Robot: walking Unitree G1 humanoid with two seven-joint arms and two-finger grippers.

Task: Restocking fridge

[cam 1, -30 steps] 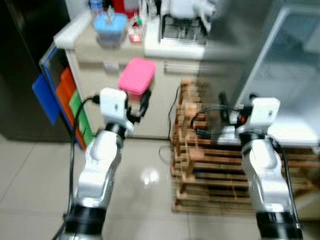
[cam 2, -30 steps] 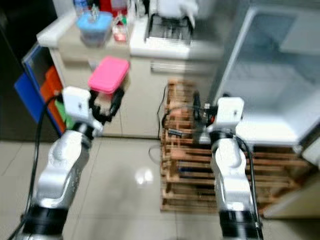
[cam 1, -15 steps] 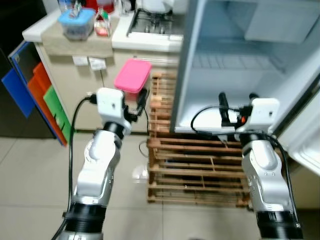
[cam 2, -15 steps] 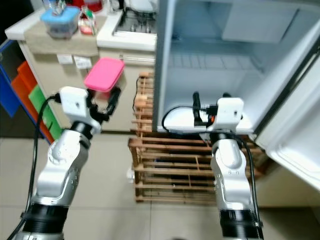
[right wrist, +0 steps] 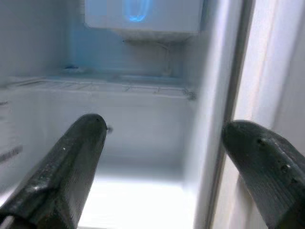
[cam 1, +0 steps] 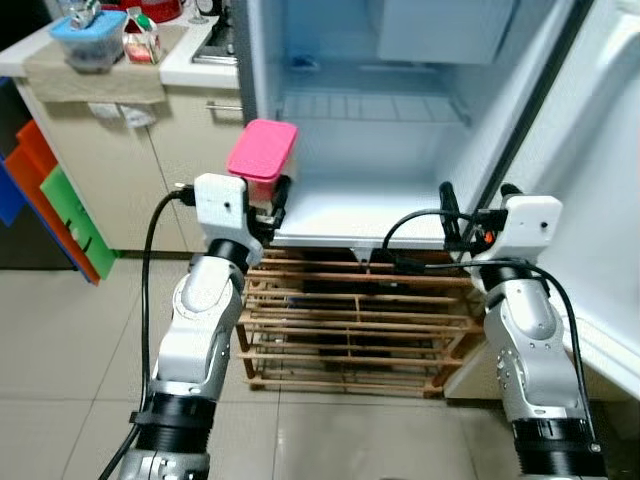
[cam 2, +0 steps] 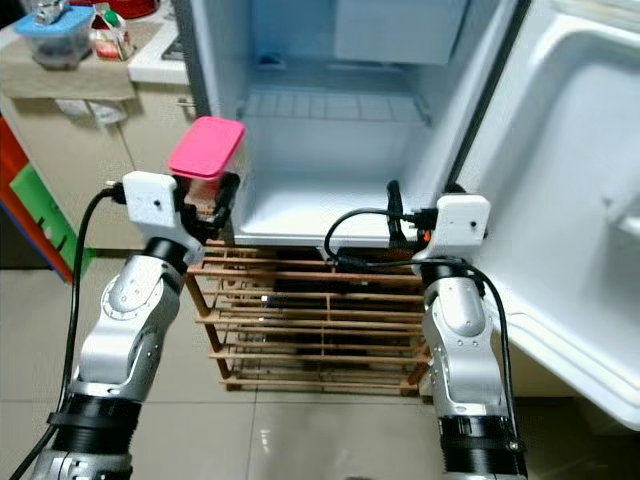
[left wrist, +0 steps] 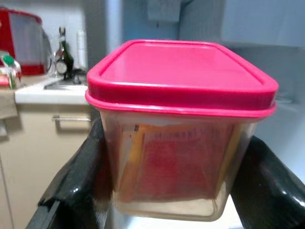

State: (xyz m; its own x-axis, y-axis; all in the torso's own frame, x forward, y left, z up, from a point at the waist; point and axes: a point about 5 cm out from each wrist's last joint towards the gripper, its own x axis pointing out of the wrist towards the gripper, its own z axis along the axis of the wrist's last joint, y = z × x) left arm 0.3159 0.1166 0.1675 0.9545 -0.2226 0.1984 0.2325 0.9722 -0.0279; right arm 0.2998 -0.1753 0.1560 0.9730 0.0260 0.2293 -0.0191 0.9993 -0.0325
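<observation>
We hold a clear container (left wrist: 174,167) with a pink lid (cam 1: 262,150) in our left gripper (cam 1: 266,205), its two black fingers (left wrist: 71,179) pressed against the container's opposite sides. Through the clear wall we can make out reddish and orange packets inside, though we cannot tell what they are. The container sits upright at the front left corner of the open fridge (cam 1: 400,130), just before the edge of its white bottom shelf (cam 1: 370,215).

Our right gripper (cam 1: 474,212) is raised at the fridge's front right, near the edge where the door (cam 2: 570,200) swings open; its fingers (right wrist: 62,171) are spread wide apart with nothing between them. Looking along them, we see a wire shelf (right wrist: 124,78) farther back and a white compartment (right wrist: 143,16) at the top.

The fridge stands on a slatted wooden rack (cam 1: 350,330) on the tiled floor (cam 1: 70,340). To our left is a surface (cam 1: 95,75) carrying a blue-lidded tub (cam 1: 85,40) and a small carton (cam 1: 140,48), with orange and green boards (cam 1: 55,200) leaning beside its cabinet.
</observation>
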